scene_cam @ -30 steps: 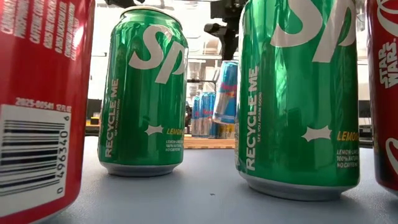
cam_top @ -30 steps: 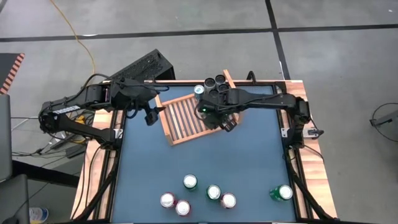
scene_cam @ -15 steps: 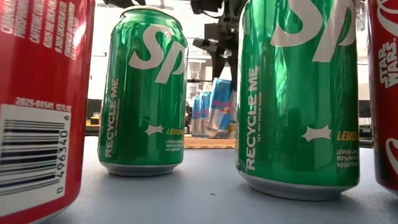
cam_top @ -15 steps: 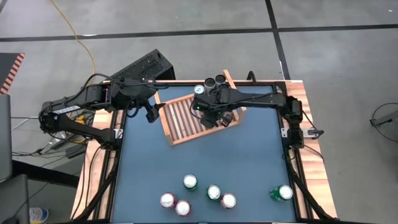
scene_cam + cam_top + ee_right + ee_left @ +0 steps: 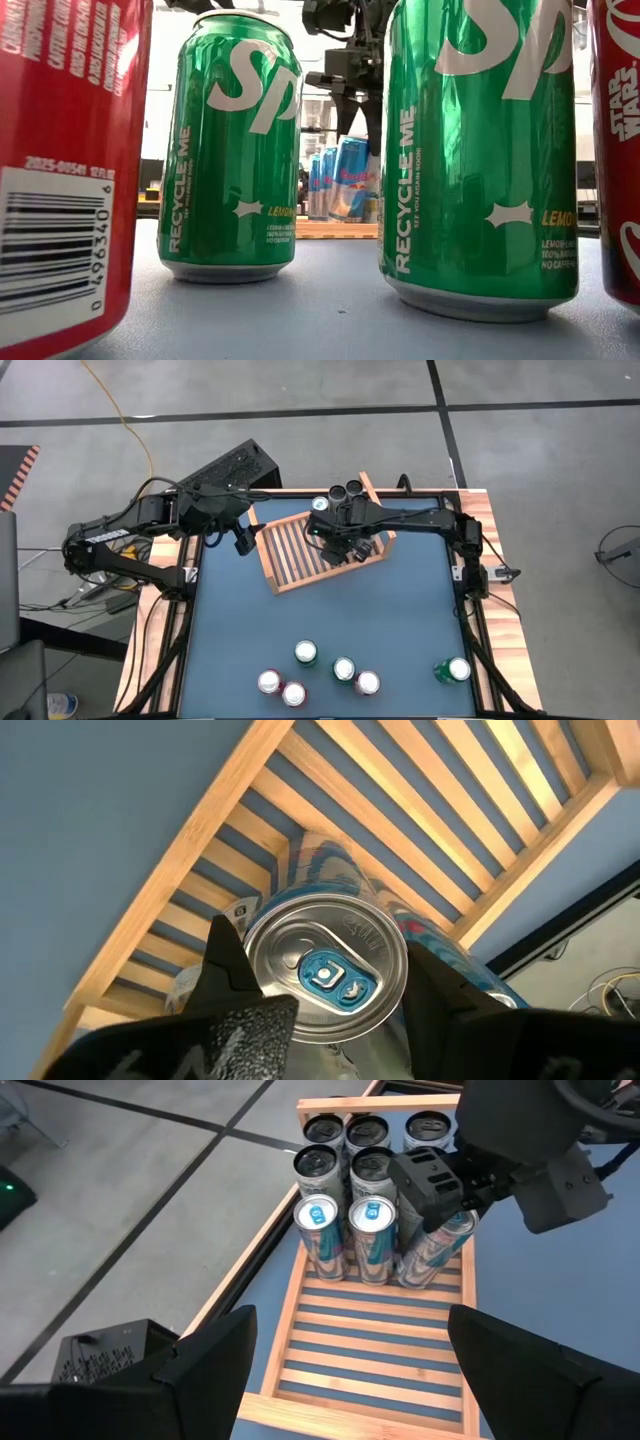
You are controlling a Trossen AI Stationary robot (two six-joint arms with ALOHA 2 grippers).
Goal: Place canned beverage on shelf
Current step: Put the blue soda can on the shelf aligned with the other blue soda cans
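Over the table, high view: right gripper (image 5: 350,547) hangs above the shelf (image 5: 295,560); left gripper (image 5: 241,540) waits just beside the shelf's edge.
Low view: blue can (image 5: 350,178) sits tilted under the right gripper, bottom edge near the slats.
Left wrist view: left fingers spread wide, holding nothing; seven cans (image 5: 347,1180) stand packed beyond the held can (image 5: 432,1252).
Right wrist view: right fingers (image 5: 232,965) clamp the can's (image 5: 325,970) top, slats beneath.
Risk: released while tilted, the can may topple against its neighbours.
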